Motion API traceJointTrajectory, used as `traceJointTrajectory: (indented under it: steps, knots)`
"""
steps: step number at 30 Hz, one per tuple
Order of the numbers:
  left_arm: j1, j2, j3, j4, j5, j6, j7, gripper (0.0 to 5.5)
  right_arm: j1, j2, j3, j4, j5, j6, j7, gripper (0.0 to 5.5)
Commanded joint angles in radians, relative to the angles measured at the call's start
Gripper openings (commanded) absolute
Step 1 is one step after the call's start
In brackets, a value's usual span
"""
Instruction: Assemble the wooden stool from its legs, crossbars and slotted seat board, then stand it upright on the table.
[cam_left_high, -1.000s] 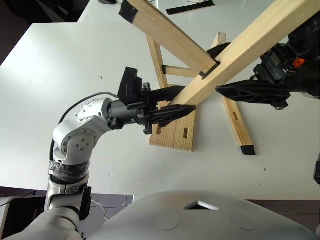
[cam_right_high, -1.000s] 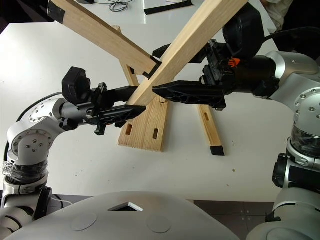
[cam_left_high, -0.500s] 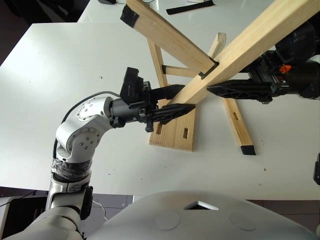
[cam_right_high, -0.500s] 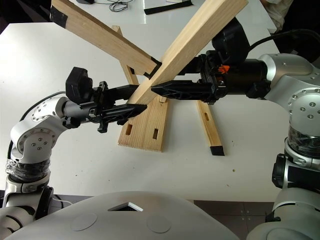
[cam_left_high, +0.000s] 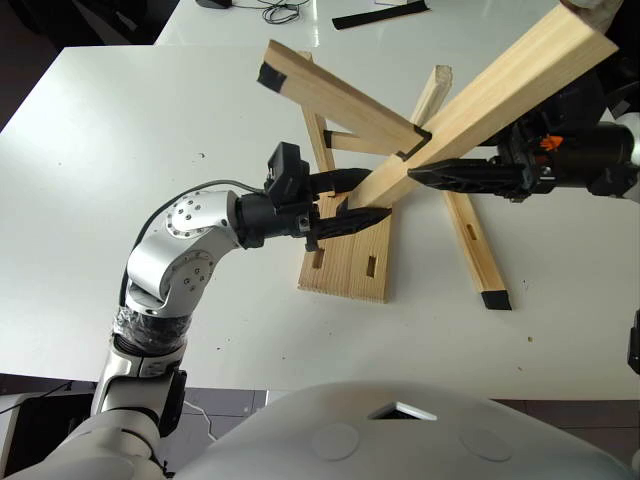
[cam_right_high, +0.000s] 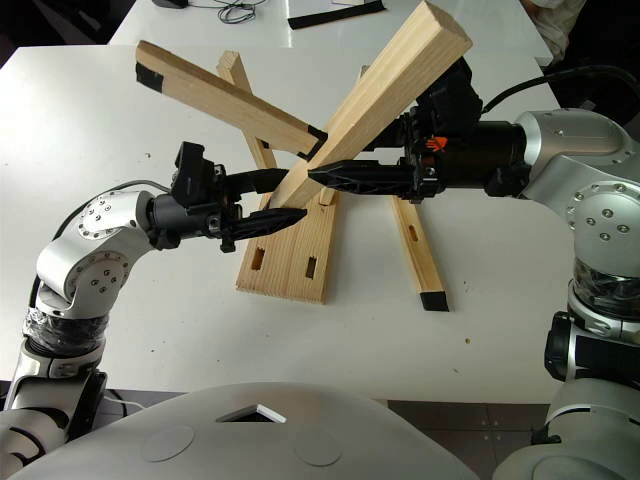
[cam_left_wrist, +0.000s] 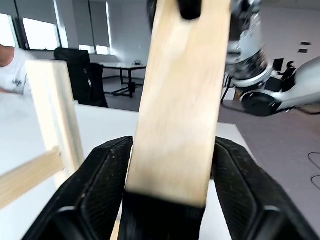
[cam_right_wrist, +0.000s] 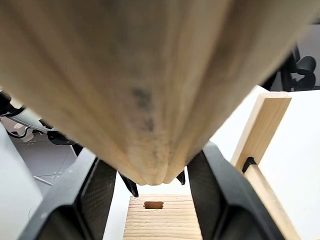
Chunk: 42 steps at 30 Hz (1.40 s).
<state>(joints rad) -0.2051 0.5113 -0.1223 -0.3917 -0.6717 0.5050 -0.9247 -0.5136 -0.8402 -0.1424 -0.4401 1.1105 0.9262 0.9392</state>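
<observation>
The tilted wooden leg (cam_right_high: 390, 75) has its lower end between the left gripper's opening jaws. The right gripper (cam_right_high: 330, 172) is closed on it just above. A crossbar is joined to it just above both jaw tips. The slotted seat board (cam_right_high: 290, 265) lies flat on the table (cam_right_high: 120, 300) beneath the jaws.

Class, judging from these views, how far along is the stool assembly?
Done: two legs joined by a crossbar stand in the seat board; the raised leg and another crossbar look joined. In hand: only the right gripper clamps the raised leg; the left is letting go. Left: the raised leg is unfitted; another leg lies on the table.
</observation>
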Motion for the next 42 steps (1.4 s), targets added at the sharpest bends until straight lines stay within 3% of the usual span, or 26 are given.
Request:
traceJointTrajectory:
  steps: [1, 5, 14, 42]
  knots:
    - [0.062, 0.063, 0.013, 0.051, 0.091, -0.032, 0.006, 3.26, -0.013, -0.023, -0.057, -0.009, 0.003, -0.028, 0.013, 2.01]
    - [0.147, 0.113, 0.044, 0.03, 0.091, -0.058, -0.051, 3.26, 0.034, -0.06, -0.05, -0.04, -0.068, -0.062, 0.04, 2.01]
    - [0.257, 0.198, 0.117, 0.074, 0.139, -0.136, -0.117, 3.26, 0.29, -0.124, 0.083, -0.124, -0.379, -0.24, 0.115, 2.01]
    - [0.17, 0.182, 0.113, 0.184, 0.166, -0.142, -0.139, 3.26, 0.439, -0.055, 0.208, -0.176, -0.529, -0.326, 0.072, 2.01]
